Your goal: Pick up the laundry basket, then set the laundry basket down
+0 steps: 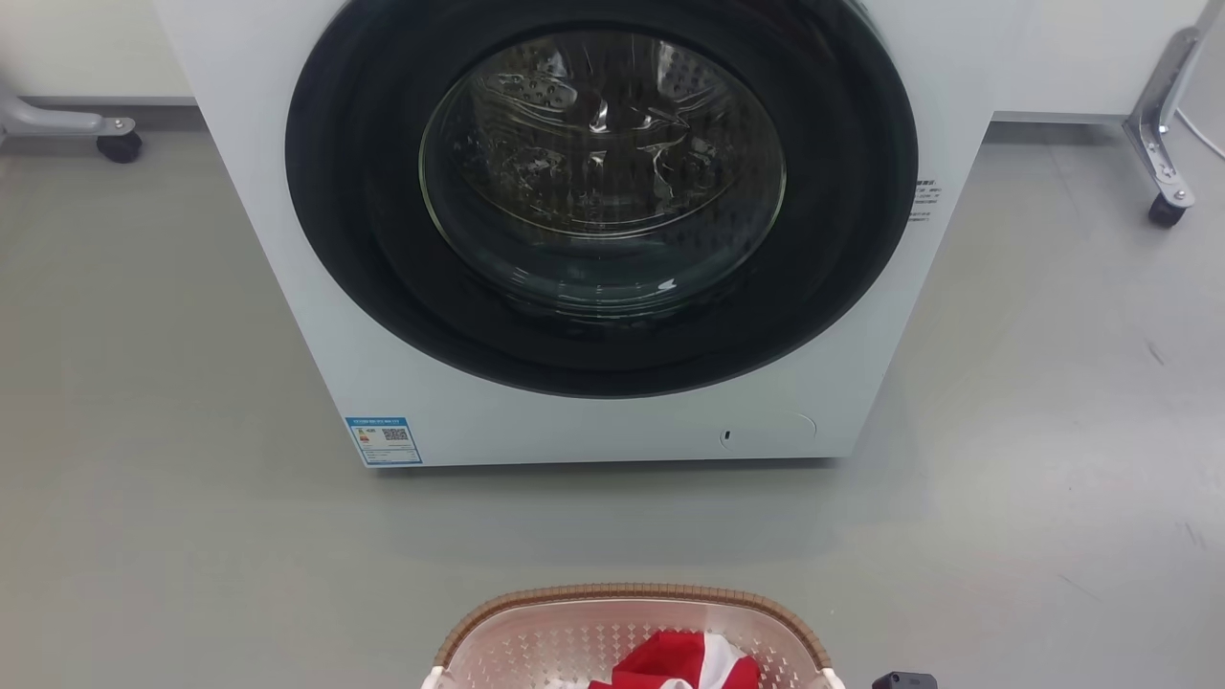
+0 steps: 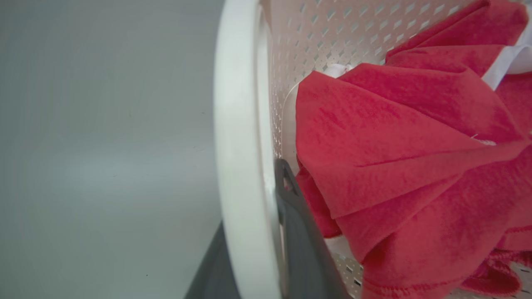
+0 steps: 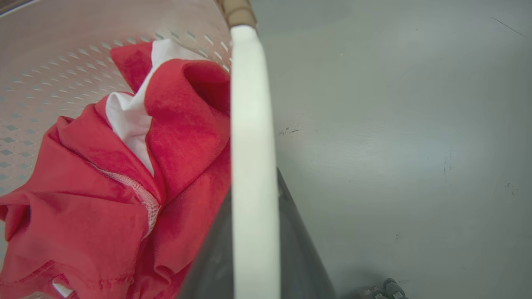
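Observation:
The laundry basket [image 1: 632,595] is a cream perforated tub with a brown woven-look rim, at the bottom middle of the head view on the grey floor before the washer. A red and white cloth [image 1: 670,655] lies inside it. In the left wrist view my left gripper [image 2: 253,195] is shut on the basket's white side handle [image 2: 237,124], one dark finger on each side of it. In the right wrist view my right gripper [image 3: 253,187] is shut on the other white handle [image 3: 251,104] the same way. Whether the basket touches the floor I cannot tell.
A white front-loading washer [image 1: 593,421] with its round dark glass door [image 1: 601,172] shut stands just beyond the basket. Wheeled metal legs stand at the far left [image 1: 115,144] and far right [image 1: 1163,206]. Grey floor [image 1: 144,478] lies open on both sides.

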Controlling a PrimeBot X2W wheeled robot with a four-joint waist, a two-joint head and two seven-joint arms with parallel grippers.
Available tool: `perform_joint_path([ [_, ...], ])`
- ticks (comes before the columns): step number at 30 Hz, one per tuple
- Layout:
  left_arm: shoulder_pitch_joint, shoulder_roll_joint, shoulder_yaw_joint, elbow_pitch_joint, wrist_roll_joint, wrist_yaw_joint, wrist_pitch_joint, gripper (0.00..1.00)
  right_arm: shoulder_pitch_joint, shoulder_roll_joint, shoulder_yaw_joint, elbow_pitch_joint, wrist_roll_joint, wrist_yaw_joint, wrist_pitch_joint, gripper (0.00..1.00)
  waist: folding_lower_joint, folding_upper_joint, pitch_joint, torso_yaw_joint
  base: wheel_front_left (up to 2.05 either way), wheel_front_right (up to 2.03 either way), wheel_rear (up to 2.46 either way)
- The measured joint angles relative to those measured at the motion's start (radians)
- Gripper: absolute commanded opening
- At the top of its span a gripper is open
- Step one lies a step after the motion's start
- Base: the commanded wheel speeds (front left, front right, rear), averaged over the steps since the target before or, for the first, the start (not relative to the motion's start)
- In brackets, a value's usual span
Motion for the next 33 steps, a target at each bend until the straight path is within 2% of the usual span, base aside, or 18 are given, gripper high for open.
perform_joint_path([
  [33, 0.012, 0.002, -0.031, -0.009, -0.041, 0.011, 0.016, 0.00, -0.026, -0.003, 0.092, 0.027, 0.105, -0.009, -0.002, 0.00, 0.0002, 0.0003, 0.012, -0.004, 0.00, 0.00, 0.00],
])
